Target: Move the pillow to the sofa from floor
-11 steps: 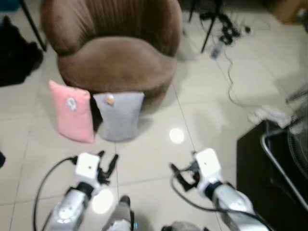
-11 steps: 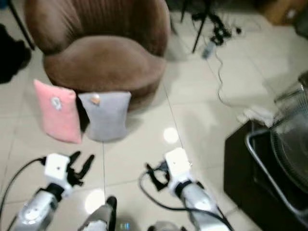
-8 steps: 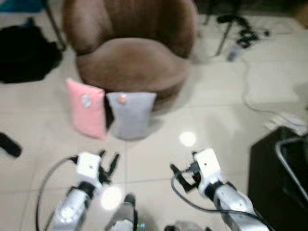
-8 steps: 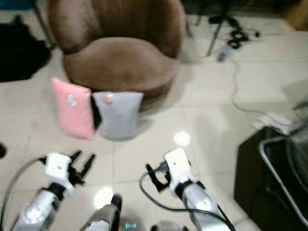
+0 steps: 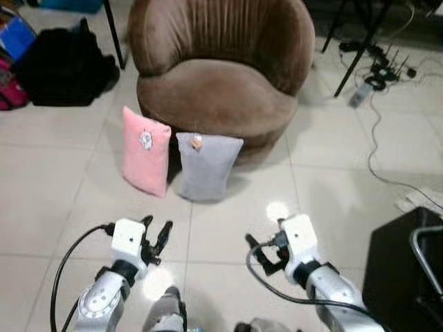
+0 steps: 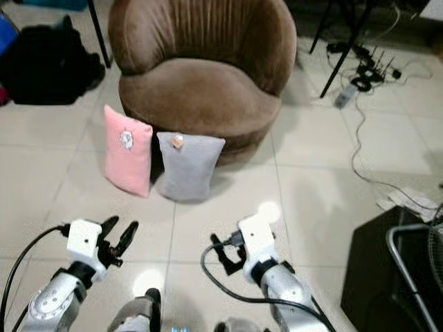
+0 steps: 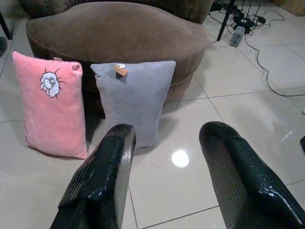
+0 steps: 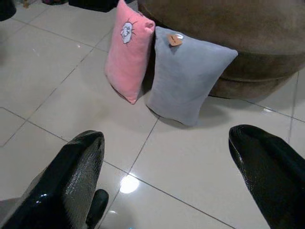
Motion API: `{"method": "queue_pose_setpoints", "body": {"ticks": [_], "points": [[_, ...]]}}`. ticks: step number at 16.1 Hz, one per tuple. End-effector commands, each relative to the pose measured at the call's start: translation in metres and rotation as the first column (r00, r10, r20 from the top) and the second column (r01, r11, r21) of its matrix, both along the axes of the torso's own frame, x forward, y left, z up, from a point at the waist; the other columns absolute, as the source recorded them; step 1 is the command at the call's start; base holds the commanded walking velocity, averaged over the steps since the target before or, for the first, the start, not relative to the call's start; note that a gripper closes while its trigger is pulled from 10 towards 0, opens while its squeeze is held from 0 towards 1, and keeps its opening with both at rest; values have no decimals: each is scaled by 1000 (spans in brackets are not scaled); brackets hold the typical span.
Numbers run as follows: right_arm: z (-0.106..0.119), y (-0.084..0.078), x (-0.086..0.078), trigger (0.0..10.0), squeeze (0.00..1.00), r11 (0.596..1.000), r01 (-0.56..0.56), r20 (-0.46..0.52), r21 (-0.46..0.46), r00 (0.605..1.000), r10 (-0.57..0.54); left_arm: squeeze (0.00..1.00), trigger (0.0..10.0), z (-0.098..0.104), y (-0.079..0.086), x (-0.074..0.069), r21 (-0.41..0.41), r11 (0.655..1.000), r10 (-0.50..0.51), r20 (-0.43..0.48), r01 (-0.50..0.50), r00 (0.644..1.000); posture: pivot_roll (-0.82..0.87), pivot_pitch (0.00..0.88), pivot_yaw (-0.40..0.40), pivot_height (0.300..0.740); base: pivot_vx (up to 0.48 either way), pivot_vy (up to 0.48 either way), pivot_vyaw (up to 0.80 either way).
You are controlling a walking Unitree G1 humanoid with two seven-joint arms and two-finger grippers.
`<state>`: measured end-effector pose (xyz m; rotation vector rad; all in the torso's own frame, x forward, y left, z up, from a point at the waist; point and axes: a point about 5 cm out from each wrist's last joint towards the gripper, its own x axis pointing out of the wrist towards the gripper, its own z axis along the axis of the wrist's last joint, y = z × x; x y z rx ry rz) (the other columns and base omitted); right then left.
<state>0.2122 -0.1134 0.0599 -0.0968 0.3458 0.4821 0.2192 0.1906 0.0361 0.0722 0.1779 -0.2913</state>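
Left eye view showed a round brown sofa with a plush, velvety cover, vertical pleats on its curved back and a thick rounded seat. Two soft rectangular pillows stood upright on the floor, leaning against the sofa's front: a pink pillow with a small white cartoon patch, and just beside it a grey pillow of smooth fleece-like fabric with a small orange tag near its top edge. The floor was glossy cream tile that mirrored a ceiling light.

The left gripper hovered low over the tiles, well short of the pillows, its glossy black fingers spread apart and holding nothing. The right gripper hung at a similar height, its fingers spread wider still, also empty and touching nothing.

A black bag lay on the floor left of the sofa, cables and a power strip trailed to the right, and a dark cabinet stood at the near right
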Motion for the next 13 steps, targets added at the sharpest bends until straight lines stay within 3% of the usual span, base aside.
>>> {"method": "queue_pose_setpoints", "body": {"ticks": [1,3,13], "points": [[-1,-3,0,10000,4,1000,-2,-1,-21,1000,2,0,10000,-1,0,-2,21,1000,-13,-6,13,1000,-26,214,-103,740,311,364,0],[-1,-3,-1,10000,12,1000,3,2,-23,1000,-3,0,10000,-1,1,-3,35,999,-9,-8,10,1000,-27,212,-103,740,354,322,0],[-1,-3,-3,10000,16,1000,-16,8,-24,1000,17,0,10000,-1,4,-6,155,988,-21,-40,27,999,-34,210,-99,740,465,0,0]]}}
